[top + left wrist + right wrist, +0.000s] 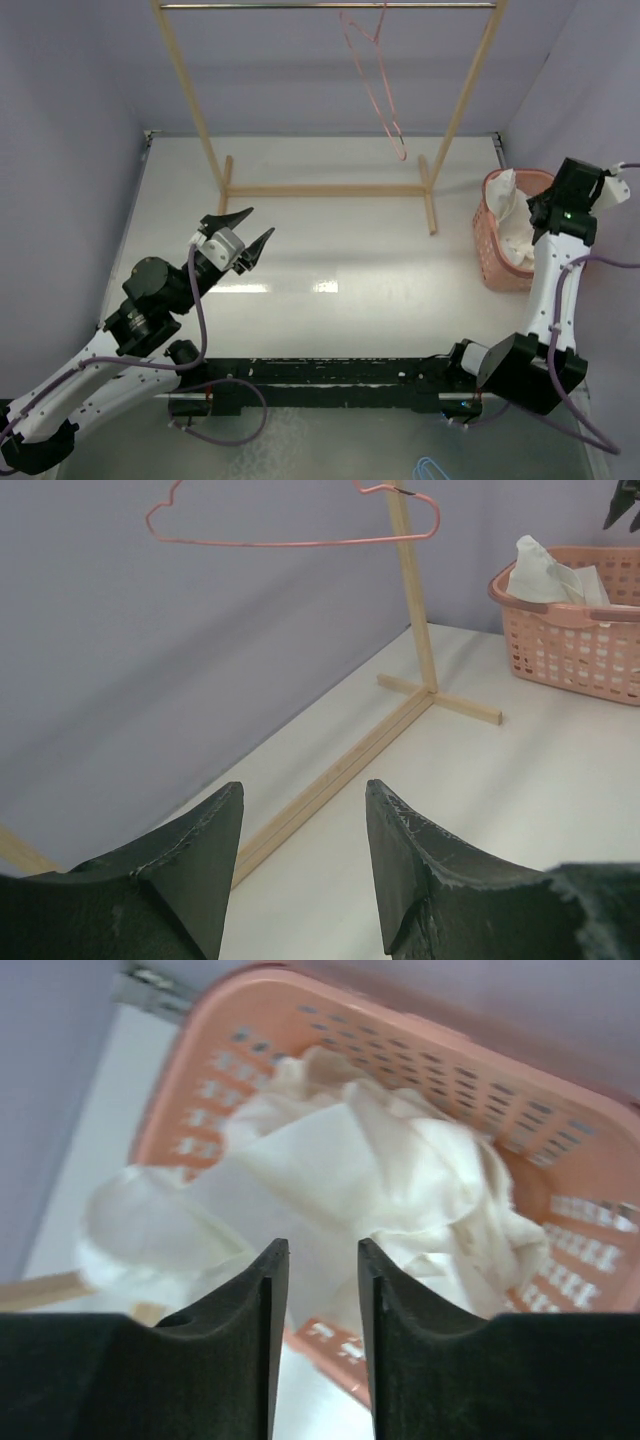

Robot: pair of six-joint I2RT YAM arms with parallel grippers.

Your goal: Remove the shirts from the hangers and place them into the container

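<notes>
The shirt [380, 1170] lay heaped in the basket [560, 1110], one fold lapping its rim. The hanger [290, 544] hung bare on the rack [412, 590]. The right gripper [320, 1250] hovered above, slightly parted and empty. The left gripper [303, 790] stood half open, empty. The task looked essentially done.

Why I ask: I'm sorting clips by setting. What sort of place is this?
Probably a robot test cell staged for laundry, not a home: lavender walls box in a table, two robot arms sit at its near edge, and a wooden rack with a pink hanger stands near a basket holding a shirt.
</notes>
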